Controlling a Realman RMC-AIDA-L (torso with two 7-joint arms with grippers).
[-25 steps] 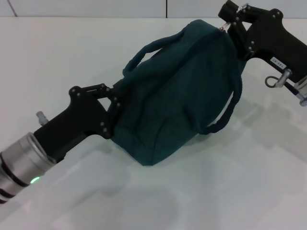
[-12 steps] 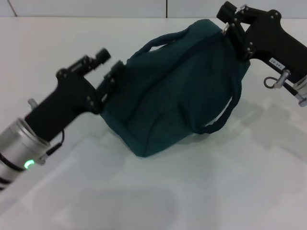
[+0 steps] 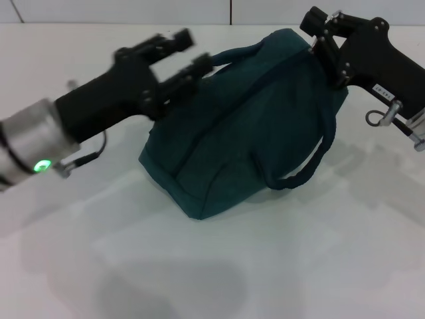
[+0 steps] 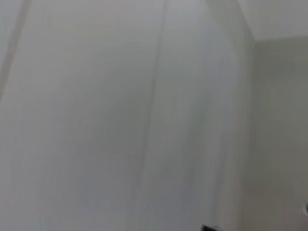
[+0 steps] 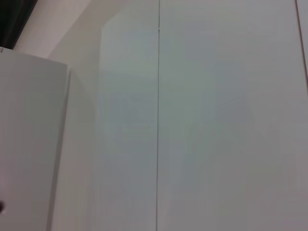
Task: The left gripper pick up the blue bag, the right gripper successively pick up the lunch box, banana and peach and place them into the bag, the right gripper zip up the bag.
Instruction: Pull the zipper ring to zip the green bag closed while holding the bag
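I am looking down at the blue bag (image 3: 246, 126), which is sitting on the white table (image 3: 319, 266) in the middle of my head view, its dark teal cloth bulging and one looped handle (image 3: 307, 166) hanging down its near side while the other handle (image 3: 222, 58) is arching over the far top edge. My left gripper (image 3: 182, 56) is hovering at the bag's upper left corner, just beside the far handle; its two fingers (image 3: 174, 41) are standing apart with nothing between them, and I cannot tell whether the nearer finger is touching the cloth. My right gripper (image 3: 321, 41) is pressing in at the bag's top right corner, where its fingertips are disappearing against the fabric, and it is nearly shut, but I cannot tell whether it is pinching anything. Both wrist views are showing only pale wall panels, with no bag or fingers in them.
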